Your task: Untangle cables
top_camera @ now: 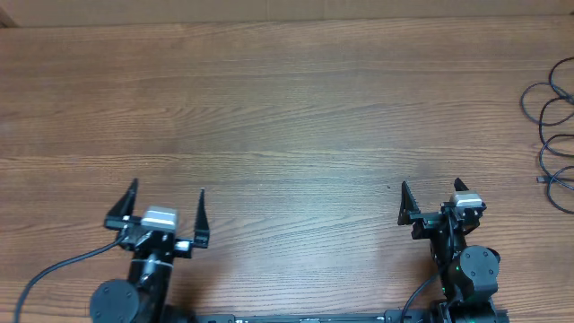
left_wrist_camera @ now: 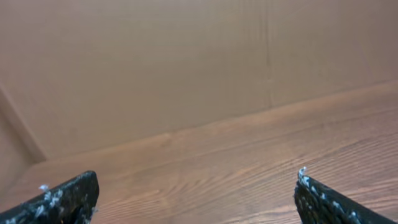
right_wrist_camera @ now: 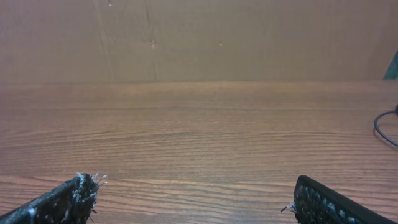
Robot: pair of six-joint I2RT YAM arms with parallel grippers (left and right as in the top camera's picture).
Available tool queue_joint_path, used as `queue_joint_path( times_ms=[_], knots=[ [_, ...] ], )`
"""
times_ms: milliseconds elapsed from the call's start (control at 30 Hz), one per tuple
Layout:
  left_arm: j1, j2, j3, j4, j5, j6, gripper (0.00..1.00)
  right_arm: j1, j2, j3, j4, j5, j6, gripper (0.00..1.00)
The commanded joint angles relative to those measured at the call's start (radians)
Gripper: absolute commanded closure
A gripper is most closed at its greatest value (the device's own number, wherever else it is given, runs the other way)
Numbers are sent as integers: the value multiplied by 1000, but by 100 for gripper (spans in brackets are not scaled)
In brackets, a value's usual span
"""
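Note:
The cables (top_camera: 554, 135) are thin black cords in loose loops at the far right edge of the wooden table, partly cut off by the frame. A short curve of one cord shows at the right edge of the right wrist view (right_wrist_camera: 385, 127). My left gripper (top_camera: 167, 193) is open and empty near the table's front left; its fingertips frame bare wood in the left wrist view (left_wrist_camera: 196, 186). My right gripper (top_camera: 431, 187) is open and empty at the front right, well short of the cables; it also shows in the right wrist view (right_wrist_camera: 193, 193).
A brown cardboard wall (right_wrist_camera: 199, 37) stands along the table's far edge. The wooden table (top_camera: 287, 117) spans the view. A thin black arm cable trails from the left arm at the front.

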Motion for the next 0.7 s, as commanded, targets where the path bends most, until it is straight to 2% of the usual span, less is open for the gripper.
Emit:
queue_joint_path(
  times_ms=[0,267,633,667],
  knots=[
    [13,-65,-120,70,30,18,0,7,0,-2,4,-5,4,0],
    [64,-147,-299,183,66,2,0,7,0,-2,4,-5,4,0],
    [103,-147,-504,441,70,-1,0,7,0,-2,4,-5,4,0],
    [106,-147,-509,428,71,-2,0,7,0,-2,4,-5,4,0]
  ],
)
